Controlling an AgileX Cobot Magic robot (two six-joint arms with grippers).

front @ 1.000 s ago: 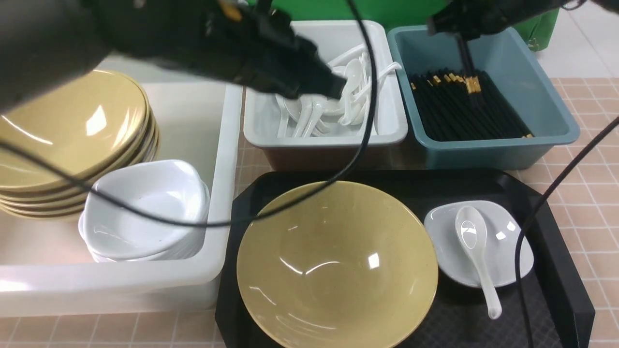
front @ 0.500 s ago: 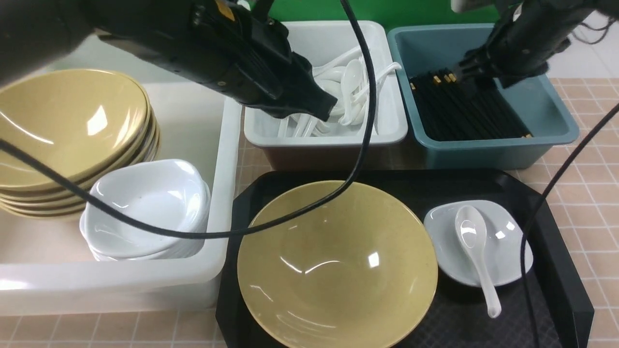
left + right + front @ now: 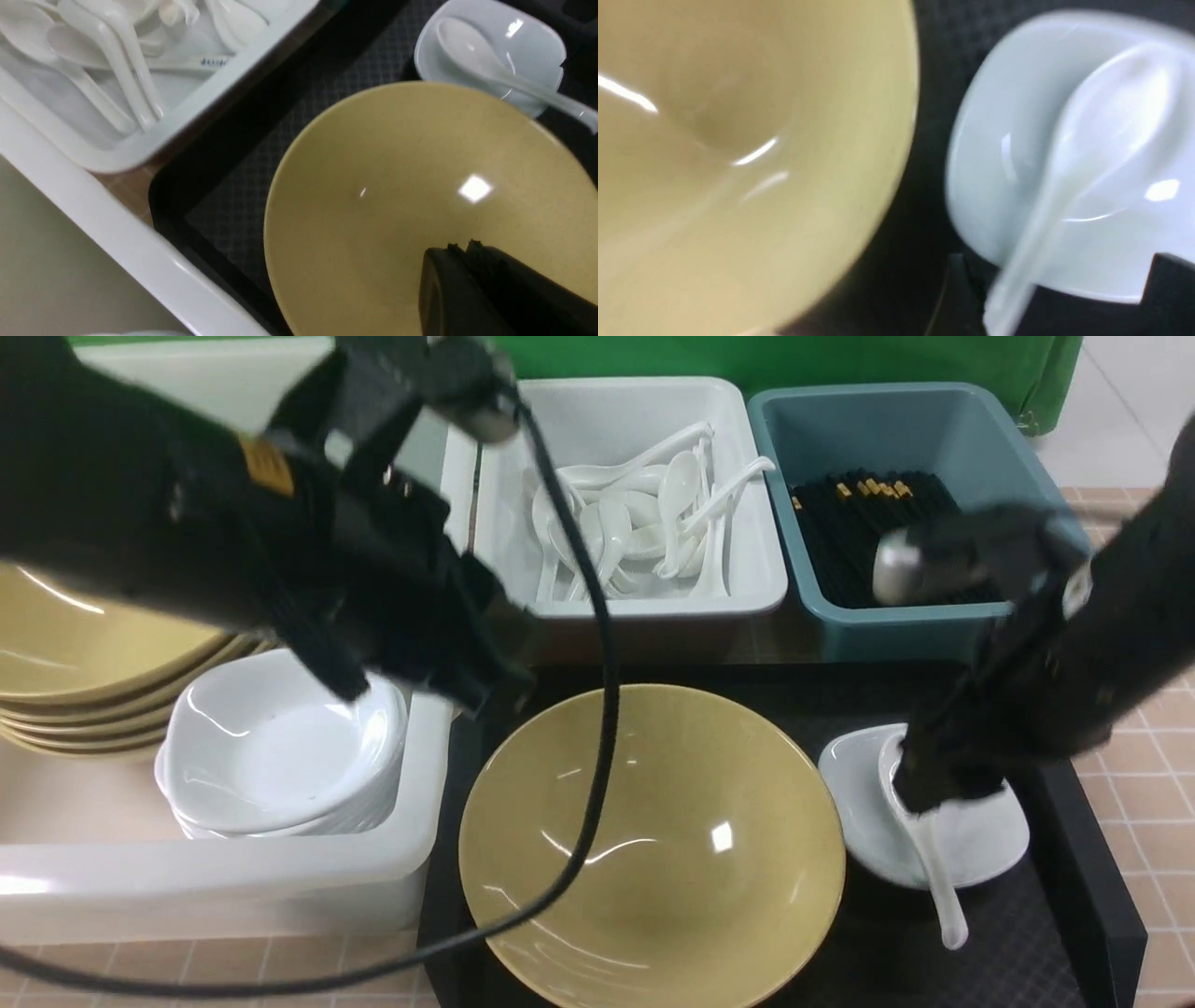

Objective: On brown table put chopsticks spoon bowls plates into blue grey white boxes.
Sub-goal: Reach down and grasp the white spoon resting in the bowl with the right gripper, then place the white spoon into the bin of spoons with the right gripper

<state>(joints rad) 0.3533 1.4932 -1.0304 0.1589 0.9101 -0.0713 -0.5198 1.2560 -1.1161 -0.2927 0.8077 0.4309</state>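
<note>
1. Front view: here we are at the brown tiled surface [image 3: 1153, 793], and a big olive-yellow bowl [image 3: 653, 840] sits in the black tray [image 3: 1008, 943], centre stage!
2. Just right of it, a small white squarish plate [image 3: 985, 840] in the tray carries a glossy soup spoon [image 3: 938, 877], scoop on the dish, handle reaching out past the rim.
3. Over that pair hangs the right pincer [image 3: 934, 784], blurred in this view and covering part of the scoop. The right wrist view gives it away: jaws wide apart, the spoon's handle showing between them, no grip on anything.
4. Across on the other side, the left pincer [image 3: 462, 247] is narrow, tips together, nothing held; its wrist view shows those tips over the yellow bowl. Whether they touch it, I can't tell.
5. Now the boxes! The translucent white tub [image 3: 233, 887] on the left holds stacked yellow bowls [image 3: 103, 644], tilted, with stacked white dishes [image 3: 280, 756] beside them.
6. Behind the tray, the light grey bin [image 3: 644, 608] has a jumble of white soup spoons [image 3: 680, 490].
7. Right beside it, the teal-blue bin [image 3: 906, 639] holds black chopsticks [image 3: 840, 541], gold bands gleaming, part of the bundle hidden behind the right arm.
8. A black cable [image 3: 602, 747] loops across the foreground, passing in front of the bowl.
</note>
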